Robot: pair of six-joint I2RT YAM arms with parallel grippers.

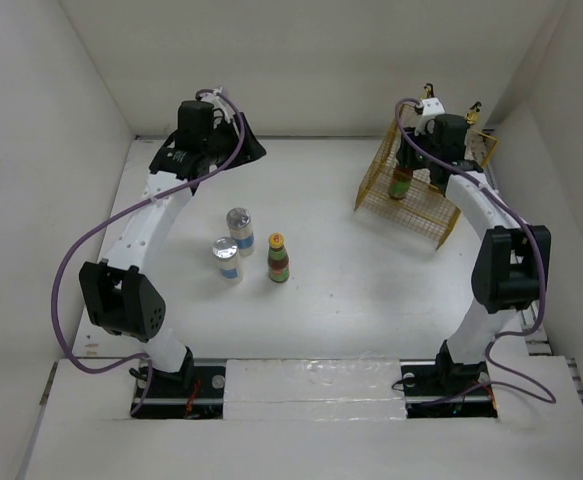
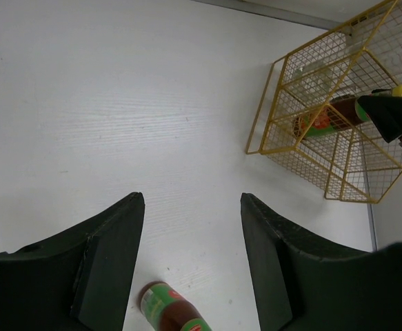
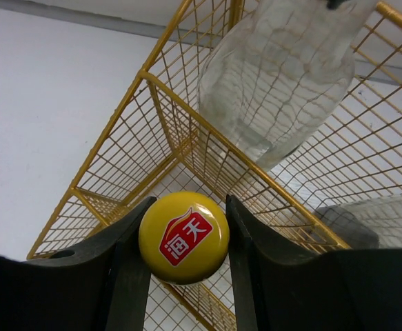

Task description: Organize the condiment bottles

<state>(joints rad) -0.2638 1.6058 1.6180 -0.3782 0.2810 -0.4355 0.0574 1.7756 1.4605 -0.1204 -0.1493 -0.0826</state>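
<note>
Bottles on table: three stand upright left of centre on the white table (image 1: pixel 351 290).
White pair: near white bottle (image 1: pixel 228 259) and far white bottle (image 1: pixel 239 229), both silver-lidded and blue-labelled, sit just beside each other.
Loose dark bottle (image 1: pixel 278 258): just right of the near white one and not touching it; red-green label, yellowish cap. Its lower part also shows at the bottom edge of the left wrist view.
Left gripper (image 2: pixel 192 200): over the far-left part of the table, fingers spread wide, nothing between them, bare table beneath.
Wire basket (image 1: pixel 416 212): yellow, at the far right of the table, with wire dividers inside.
Right gripper (image 3: pixel 187 207): reaching into the basket, fingers pinching the yellow cap with the red logo.
Held dark bottle (image 2: pixel 325 118): inside the basket, leaning rather than upright. Can't tell whether its base rests on the basket floor, or which compartment it is in.
Clear bottles: left clear bottle (image 1: pixel 429 92) and right clear bottle (image 1: pixel 473 112), glass with gold caps, in the basket's far side behind the right gripper.
</note>
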